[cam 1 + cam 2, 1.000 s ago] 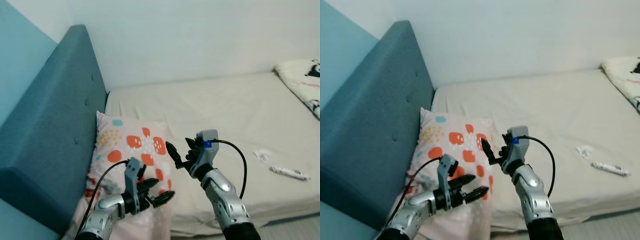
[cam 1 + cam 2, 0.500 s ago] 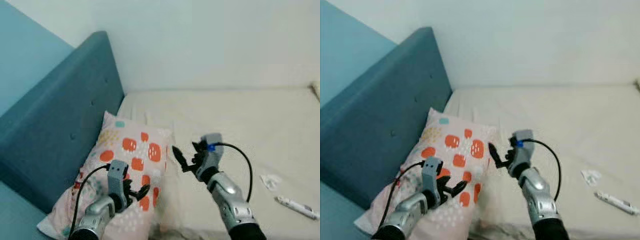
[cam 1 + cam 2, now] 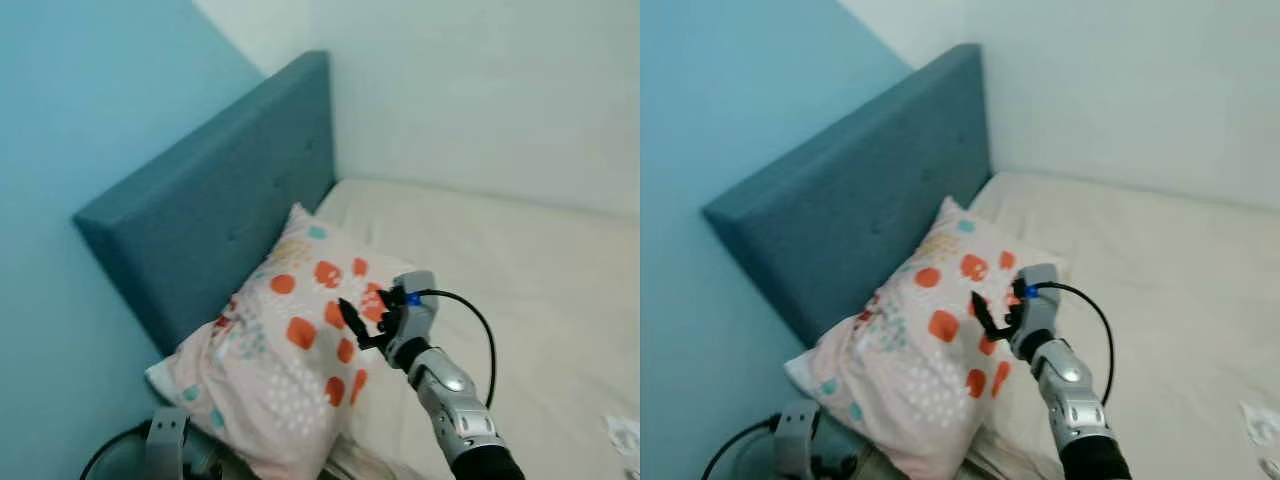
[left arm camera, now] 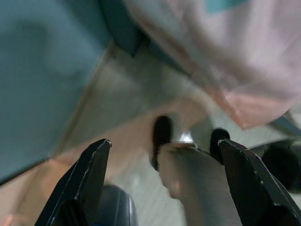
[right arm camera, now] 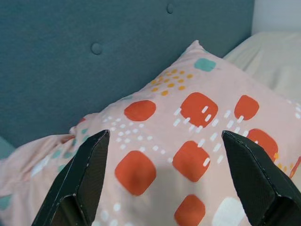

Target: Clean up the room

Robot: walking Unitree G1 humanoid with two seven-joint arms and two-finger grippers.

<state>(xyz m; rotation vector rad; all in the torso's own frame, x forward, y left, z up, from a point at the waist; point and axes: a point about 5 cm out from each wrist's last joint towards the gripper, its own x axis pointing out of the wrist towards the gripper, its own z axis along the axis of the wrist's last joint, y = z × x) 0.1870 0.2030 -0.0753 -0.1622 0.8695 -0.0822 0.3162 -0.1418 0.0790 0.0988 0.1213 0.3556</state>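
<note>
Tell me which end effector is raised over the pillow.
The right end effector, fingers open, is held up over the patterned pillow by the headboard. The left end effector, also open, hangs low beside the bed, pointing at the floor.

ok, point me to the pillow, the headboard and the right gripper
pillow [image 3: 290, 350], left eye view, middle of its patterned face
headboard [image 3: 220, 225], left eye view, blue padded front
right gripper [image 3: 368, 322], left eye view, between its open black fingertips, over the pillow
</note>
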